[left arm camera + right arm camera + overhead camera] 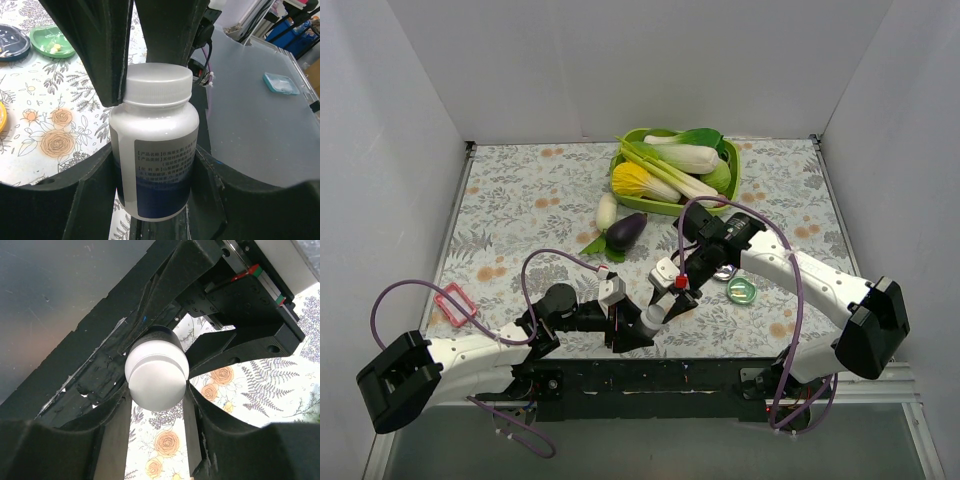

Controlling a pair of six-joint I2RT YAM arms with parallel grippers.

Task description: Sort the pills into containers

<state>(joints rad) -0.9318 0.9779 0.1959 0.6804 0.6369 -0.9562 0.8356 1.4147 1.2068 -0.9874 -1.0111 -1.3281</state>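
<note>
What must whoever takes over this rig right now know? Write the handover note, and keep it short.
Left gripper: shut on the white pill bottle, gripping its body.
Right gripper: fingers on either side of the cap, apparently touching it.
Dishes: green dish and dark blue dish sit side by side on the table, orange dish close by.
Done: a few yellowish pills already lie in the green dish.
Left: the cap is still on; take it off, then sort the remaining pills.
</note>
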